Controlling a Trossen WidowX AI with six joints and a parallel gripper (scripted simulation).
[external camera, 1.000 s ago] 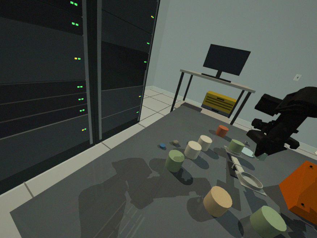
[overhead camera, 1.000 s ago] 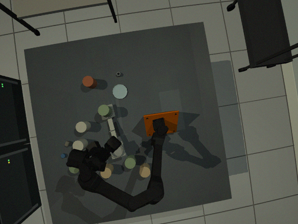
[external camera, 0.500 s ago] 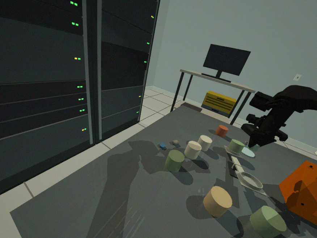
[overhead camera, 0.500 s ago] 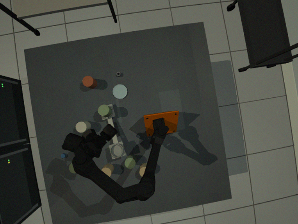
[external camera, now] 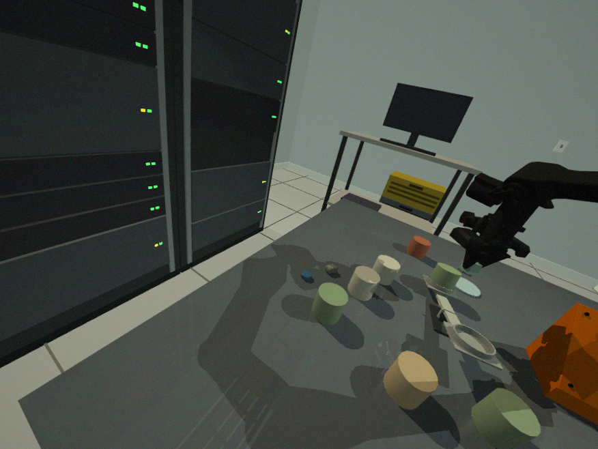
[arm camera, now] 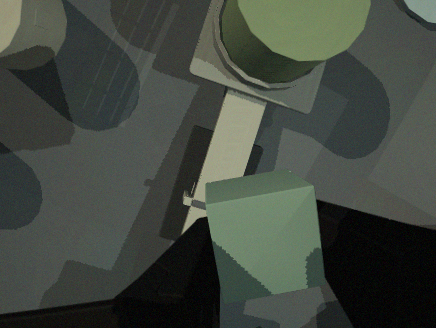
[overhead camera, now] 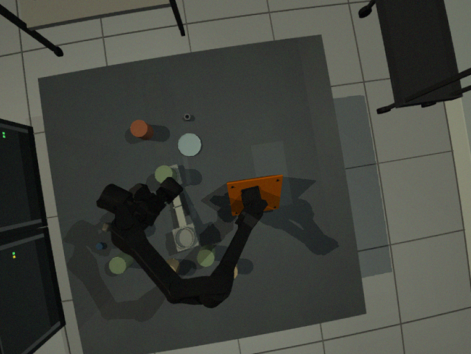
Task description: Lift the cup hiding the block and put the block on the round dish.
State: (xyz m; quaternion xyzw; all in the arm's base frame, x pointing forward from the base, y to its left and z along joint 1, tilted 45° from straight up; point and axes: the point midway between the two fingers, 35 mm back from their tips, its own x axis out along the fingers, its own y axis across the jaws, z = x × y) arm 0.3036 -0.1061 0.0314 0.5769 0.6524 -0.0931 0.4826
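My gripper point(external camera: 470, 265) point(arm camera: 256, 220) is shut on a pale green block point(external camera: 475, 267) point(arm camera: 260, 235), held in the air above the middle of the balance. The balance's beam point(overhead camera: 180, 216) point(external camera: 449, 311) point(arm camera: 231, 135) runs between two square ends. A green cup point(overhead camera: 163, 173) point(external camera: 445, 276) point(arm camera: 305, 25) stands on the end nearer the dish; the other end point(overhead camera: 185, 237) point(external camera: 472, 339) is bare. The round pale dish point(overhead camera: 189, 144) point(external camera: 467, 286) point(arm camera: 425, 7) has nothing on it. Another green cup point(overhead camera: 205, 256) point(external camera: 505, 417) stands on the table beside the bare end.
A third green cup point(overhead camera: 117, 265) point(external camera: 329, 303), two cream cylinders point(external camera: 386, 269) and two tan cylinders point(external camera: 409, 379) stand around the balance. A red cylinder point(overhead camera: 139, 128) point(external camera: 418, 246) and small nut point(overhead camera: 187, 116) lie beyond the dish. The arm's orange base point(overhead camera: 235, 192) point(external camera: 565, 357) is opposite.
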